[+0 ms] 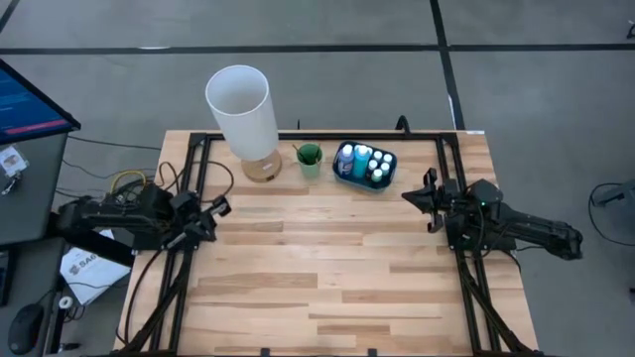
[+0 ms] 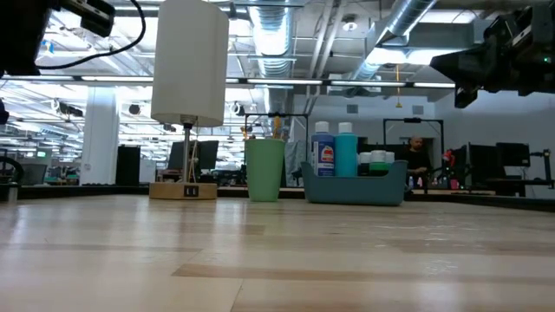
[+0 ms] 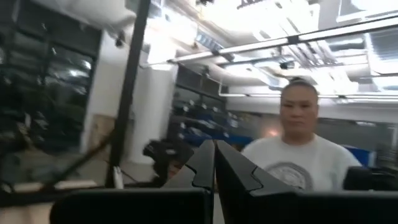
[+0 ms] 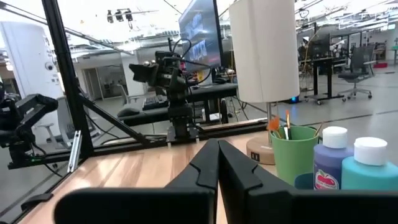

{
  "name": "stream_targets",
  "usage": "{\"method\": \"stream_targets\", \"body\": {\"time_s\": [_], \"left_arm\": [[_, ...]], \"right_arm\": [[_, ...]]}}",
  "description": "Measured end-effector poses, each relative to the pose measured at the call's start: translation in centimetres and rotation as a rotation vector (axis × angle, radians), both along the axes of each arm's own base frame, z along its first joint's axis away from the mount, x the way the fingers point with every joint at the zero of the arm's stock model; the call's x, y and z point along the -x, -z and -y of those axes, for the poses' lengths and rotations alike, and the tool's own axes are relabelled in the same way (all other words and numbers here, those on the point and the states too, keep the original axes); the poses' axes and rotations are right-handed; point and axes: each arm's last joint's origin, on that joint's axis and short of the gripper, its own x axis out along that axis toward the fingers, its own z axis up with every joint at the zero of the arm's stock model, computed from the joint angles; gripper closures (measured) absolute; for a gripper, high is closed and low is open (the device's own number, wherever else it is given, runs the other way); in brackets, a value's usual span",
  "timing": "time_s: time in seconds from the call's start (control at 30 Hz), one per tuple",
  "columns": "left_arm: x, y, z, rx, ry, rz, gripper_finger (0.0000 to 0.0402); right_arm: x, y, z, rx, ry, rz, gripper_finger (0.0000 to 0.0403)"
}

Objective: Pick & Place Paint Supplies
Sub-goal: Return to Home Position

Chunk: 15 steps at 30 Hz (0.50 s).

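The paint bottles [image 1: 365, 161], white-capped with blue or teal bodies, stand in the blue tray [image 1: 343, 175] near the table's far edge. Two taller ones [image 2: 334, 150] rise above the tray's wall [image 2: 355, 185] in the low view. Thin brushes [image 4: 285, 129] stick up out of the green cup [image 1: 310, 159] just left of the tray. My left gripper [image 1: 220, 208] hangs shut above the table's left side. My right gripper [image 1: 417, 194] hovers shut above the right side, pointing left, short of the tray. Its shut fingers [image 4: 219, 163] show in the right wrist view with the cup [image 4: 292, 155] and bottles [image 4: 351, 165] beside them.
A lamp with a tall white shade [image 1: 239, 105] stands on a wooden base [image 1: 262, 169] left of the cup. Black frame rails [image 1: 189, 188] run along both table sides. Bare wood [image 1: 327, 268] covers the middle and near part. A person [image 3: 298, 155] stands beyond the table.
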Motion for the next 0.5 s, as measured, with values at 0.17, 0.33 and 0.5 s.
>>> {"method": "stream_targets", "body": {"time_s": [0.17, 0.33, 0.5], "left_arm": [[-0.4, 0.3, 0.0, 0.010, -0.151, 0.011, 0.0398], [-1.0, 1.3, 0.6, 0.054, -0.299, -0.098, 0.0399], [0.0, 0.8, 1.5, 0.038, -0.234, -0.017, 0.0397]], "right_arm": [[0.0, 0.0, 0.0, -0.015, -0.002, 0.006, 0.0402], [0.0, 0.0, 0.0, 0.009, 0.002, 0.003, 0.0402], [0.1, -0.1, 0.2, 0.015, 0.019, 0.006, 0.0402]]}}
